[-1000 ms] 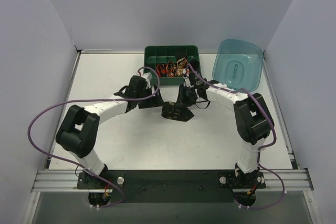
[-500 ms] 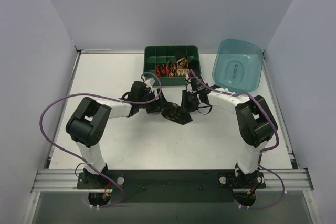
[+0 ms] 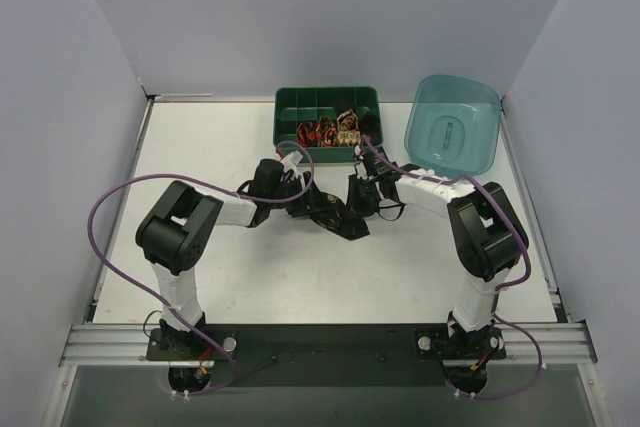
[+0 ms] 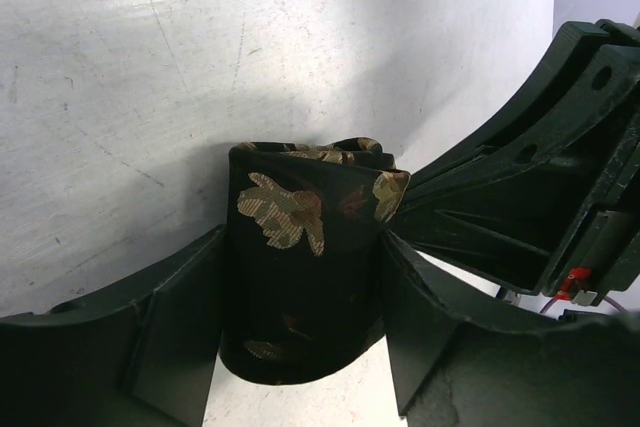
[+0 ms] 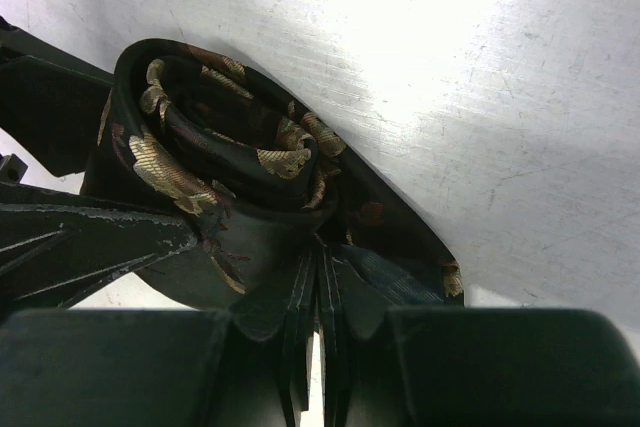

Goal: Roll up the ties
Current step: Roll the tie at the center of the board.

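Note:
One black tie with gold and red motifs (image 3: 341, 217) lies rolled into a coil on the table between my two grippers. The left gripper (image 3: 314, 206) has come in from the left. In the left wrist view the coil (image 4: 300, 277) fills the gap between the fingers of the left gripper (image 4: 302, 247), touching both. My right gripper (image 5: 320, 252) is shut, its tips pinching fabric at the outer edge of the coil (image 5: 215, 152). Rolled ties (image 3: 322, 133) sit in the tray.
The dark green compartment tray (image 3: 290, 99) stands just behind the grippers. A translucent teal tub (image 3: 455, 127) leans at the back right. The two grippers' fingers nearly touch each other around the coil. Purple cables loop off both arms.
The left arm has swung right, toward the coil, and its jaws have narrowed around it. The right gripper has stayed shut on the tie, shifting slightly.

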You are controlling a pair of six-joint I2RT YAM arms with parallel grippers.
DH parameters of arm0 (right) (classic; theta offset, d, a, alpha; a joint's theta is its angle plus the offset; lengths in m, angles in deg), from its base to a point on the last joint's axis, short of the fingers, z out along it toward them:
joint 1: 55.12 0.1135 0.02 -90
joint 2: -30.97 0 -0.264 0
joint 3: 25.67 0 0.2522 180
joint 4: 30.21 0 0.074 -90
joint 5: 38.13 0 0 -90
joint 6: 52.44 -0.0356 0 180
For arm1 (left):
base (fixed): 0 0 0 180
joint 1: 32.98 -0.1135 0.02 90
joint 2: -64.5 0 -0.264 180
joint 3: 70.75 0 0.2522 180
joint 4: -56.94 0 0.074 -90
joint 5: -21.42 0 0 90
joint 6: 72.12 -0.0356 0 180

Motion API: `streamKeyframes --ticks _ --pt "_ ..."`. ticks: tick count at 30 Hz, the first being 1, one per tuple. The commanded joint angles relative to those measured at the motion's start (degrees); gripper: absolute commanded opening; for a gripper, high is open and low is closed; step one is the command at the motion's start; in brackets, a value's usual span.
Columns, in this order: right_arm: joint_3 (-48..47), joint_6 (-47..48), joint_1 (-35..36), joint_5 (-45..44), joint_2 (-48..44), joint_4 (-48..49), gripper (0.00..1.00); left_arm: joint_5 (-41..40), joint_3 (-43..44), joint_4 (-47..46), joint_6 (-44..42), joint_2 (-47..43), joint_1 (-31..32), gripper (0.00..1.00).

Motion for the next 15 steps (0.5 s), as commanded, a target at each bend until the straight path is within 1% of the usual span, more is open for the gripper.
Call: streamKeyframes --ticks 1,4,5,7,8,10,11,13,14,15 --pt "-1.7 -0.9 0.5 0.5 0.1 -0.2 0.07 0.3 1.9 -0.6 -2.1 -1.7 0.1 0.64" --pt "-3.9 -0.7 0.5 1.1 1.3 -0.5 0.06 -2.3 4.9 6.1 -7.4 -3.1 0.1 0.63" --pt "-4.7 -0.5 0.5 1.3 1.7 -1.2 0.07 -3.1 5.9 10.0 -8.5 -3.6 0.1 0.63" --pt "-6.9 -0.3 0.6 1.7 3.2 -1.7 0.07 -5.8 9.0 14.4 -12.3 -4.4 0.1 0.63" --pt "-7.5 -0.3 0.7 1.8 3.7 -2.1 0.06 -6.6 10.0 18.4 -13.6 -4.7 0.1 0.63" --pt "-8.9 -0.1 1.0 2.2 4.9 -2.4 0.07 -8.8 11.9 22.4 -17.0 -5.3 0.2 0.63" --pt "-10.2 -0.2 1.1 2.3 5.3 -2.8 0.07 -9.7 13.6 26.8 -18.0 -5.4 0.4 0.62" --pt "-11.3 -0.2 1.3 2.3 6.2 -2.9 0.07 -12.9 15.0 29.9 -19.6 -6.0 0.5 0.62" --pt "-12.3 -0.3 1.3 2.4 6.6 -3.1 0.07 -14.2 16.2 32.8 -21.1 -6.0 1.0 0.62" --pt "-12.9 -0.4 1.4 2.6 7.1 -3.2 0.07 -17.2 16.9 34.3 -21.9 -6.3 1.2 0.62"
